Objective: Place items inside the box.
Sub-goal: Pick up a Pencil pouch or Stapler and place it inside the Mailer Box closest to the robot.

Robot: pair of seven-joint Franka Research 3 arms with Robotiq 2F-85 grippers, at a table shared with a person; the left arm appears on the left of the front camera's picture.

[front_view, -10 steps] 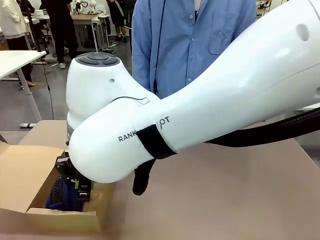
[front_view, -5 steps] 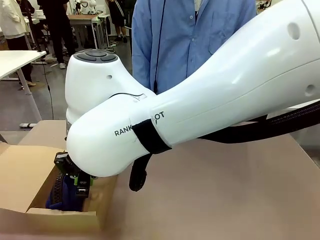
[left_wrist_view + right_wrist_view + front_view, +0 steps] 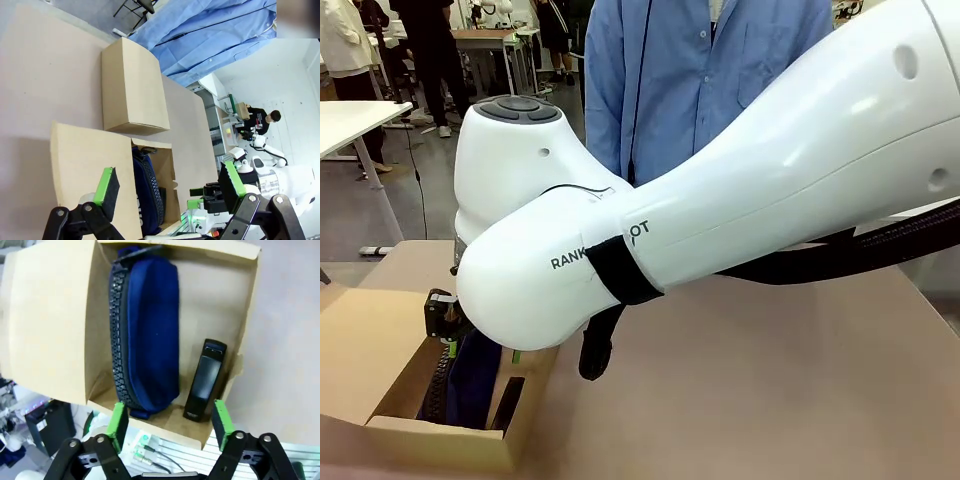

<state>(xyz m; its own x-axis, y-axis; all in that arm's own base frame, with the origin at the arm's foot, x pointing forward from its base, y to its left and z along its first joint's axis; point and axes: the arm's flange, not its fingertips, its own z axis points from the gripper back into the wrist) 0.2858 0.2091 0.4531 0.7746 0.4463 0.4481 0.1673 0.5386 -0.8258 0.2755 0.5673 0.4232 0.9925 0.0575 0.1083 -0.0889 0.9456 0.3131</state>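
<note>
Right claw hangs wide open and empty at the frame's bottom, above the brown cardboard box, where a navy zip pouch and black stapler lie centre. Rising askew, it might snag the box wall and drag it.

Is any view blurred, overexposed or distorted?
Front view: the right arm looms near the lens, hiding part of the box. Left wrist view: rolled, with the far room washed out white. Right wrist view: evenly lit, navy pouch and black stapler sharp.
</note>
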